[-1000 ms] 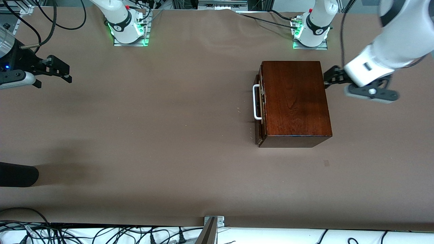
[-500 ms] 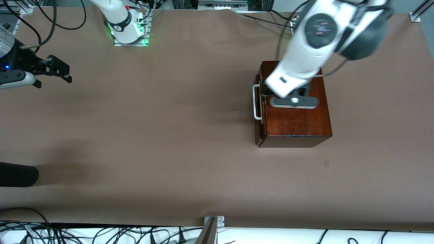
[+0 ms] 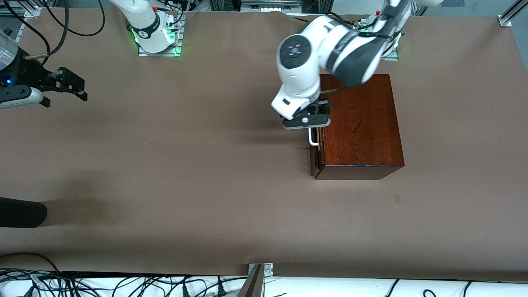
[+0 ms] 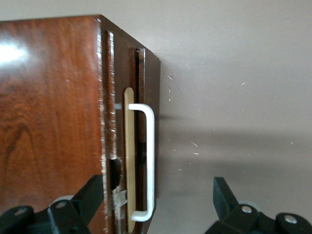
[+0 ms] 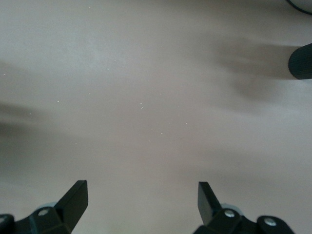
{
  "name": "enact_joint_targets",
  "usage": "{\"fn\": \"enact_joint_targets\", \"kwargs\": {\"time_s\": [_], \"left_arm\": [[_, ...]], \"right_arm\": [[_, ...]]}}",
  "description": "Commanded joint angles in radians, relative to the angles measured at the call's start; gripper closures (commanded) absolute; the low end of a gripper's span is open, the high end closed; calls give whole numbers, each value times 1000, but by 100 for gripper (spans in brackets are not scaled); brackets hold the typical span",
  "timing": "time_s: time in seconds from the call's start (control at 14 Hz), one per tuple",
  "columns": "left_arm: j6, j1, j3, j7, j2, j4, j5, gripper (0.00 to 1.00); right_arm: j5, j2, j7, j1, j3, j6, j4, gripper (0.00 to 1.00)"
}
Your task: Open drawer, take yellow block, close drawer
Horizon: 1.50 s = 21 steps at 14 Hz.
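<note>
I see the left end effector (image 3: 306,120) over the white bar handle (image 4: 146,165) of the drawer (image 3: 315,150), fingers (image 4: 222,195) spread to either side of it. The drawer sits shut in the wooden box (image 3: 359,123) toward the left arm's end of the counter (image 3: 185,165). My right end effector (image 3: 70,88) waits, fingers spread, over the counter's right-arm end.

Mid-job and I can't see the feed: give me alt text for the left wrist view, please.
The open left hand hangs over the white bar handle of the drawer, one finger on each side, not yet gripping. The drawer looks closed in its glossy reddish-brown wooden box on the brown table.
</note>
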<state>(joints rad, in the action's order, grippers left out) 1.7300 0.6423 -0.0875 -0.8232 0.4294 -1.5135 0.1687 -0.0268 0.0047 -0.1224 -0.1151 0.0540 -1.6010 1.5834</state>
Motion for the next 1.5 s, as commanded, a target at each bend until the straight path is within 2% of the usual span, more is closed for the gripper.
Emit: {"fn": "enact_joint_targets", "kwargs": {"time_s": [0.0,0.29,0.64,0.79,1.0,1.43], "left_arm": [[19,39,11,-56,22,-26,84,0],[22,43,11,-62,31,-70,115,0],[103,46,11,-74,46,-122,115,0],[106,56,11,-74,63,-126,117,0],[108,63,9,-111,78,-140,184,0],[175,79,9,-143,118,-146,184,0]], "right_arm": [[1,-5,9,2,-2,15,-10,0],[1,-5,9,2,0,16,-10,0],[1,-5,9,2,-2,16,-10,0],[1,-5,10,2,-2,16,-10,0],[1,-5,10,3,-2,16,-10,0],[1,-5,9,2,0,16,-10,0]]}}
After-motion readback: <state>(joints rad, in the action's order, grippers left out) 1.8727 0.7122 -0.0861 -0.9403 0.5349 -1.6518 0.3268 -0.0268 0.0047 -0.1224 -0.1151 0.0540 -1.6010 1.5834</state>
